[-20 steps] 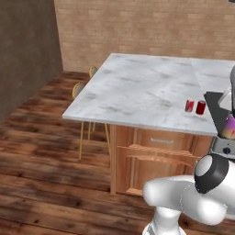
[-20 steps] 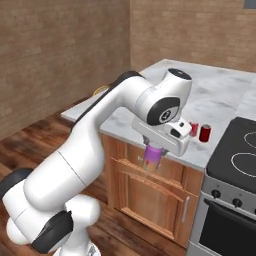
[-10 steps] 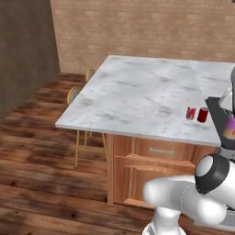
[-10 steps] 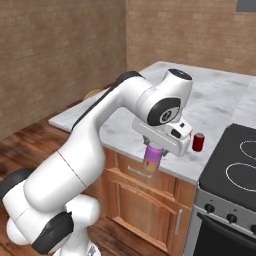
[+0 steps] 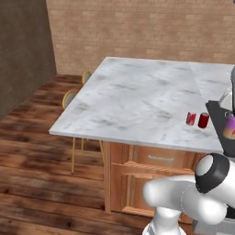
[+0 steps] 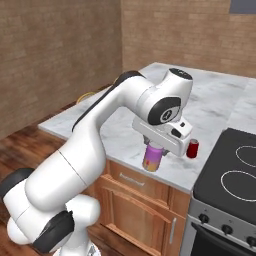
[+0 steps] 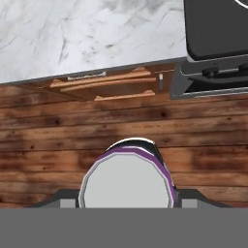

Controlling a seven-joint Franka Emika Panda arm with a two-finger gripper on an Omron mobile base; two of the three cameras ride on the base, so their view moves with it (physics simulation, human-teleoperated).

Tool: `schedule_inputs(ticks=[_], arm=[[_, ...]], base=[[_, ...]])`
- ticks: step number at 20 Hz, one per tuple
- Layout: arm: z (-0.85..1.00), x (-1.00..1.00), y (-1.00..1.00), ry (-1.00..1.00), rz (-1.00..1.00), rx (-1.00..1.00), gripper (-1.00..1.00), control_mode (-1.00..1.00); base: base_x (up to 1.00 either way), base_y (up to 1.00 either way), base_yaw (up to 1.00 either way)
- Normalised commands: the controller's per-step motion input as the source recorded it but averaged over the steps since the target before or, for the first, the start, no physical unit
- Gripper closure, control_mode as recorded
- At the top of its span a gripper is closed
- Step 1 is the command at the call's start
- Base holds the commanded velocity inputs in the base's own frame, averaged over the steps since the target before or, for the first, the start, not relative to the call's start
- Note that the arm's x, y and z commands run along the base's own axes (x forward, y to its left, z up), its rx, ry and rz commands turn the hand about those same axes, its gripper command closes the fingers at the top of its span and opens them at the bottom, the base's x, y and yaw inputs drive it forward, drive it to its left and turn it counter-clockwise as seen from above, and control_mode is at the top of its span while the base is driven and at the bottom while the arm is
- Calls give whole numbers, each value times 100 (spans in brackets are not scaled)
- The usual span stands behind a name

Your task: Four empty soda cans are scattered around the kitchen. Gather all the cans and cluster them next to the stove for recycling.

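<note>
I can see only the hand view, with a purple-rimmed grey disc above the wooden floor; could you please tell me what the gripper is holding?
Observer: The gripper is shut on a pink-purple soda can with a yellowish base, which hangs upright below the hand.
Operator: Thank you. Are any other cans near the black glass stove?
Observer: Yes. A small red can and a second red can stand side by side on the white marble counter, close to the edge of the stove.
</note>
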Motion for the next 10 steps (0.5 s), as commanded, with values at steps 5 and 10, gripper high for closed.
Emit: schedule_inputs(ticks=[5,10], arm=[[0,0,0,0,0,0,100,100],[0,0,0,0,0,0,100,100]], base=[[34,0,-2],[30,0,-2]])
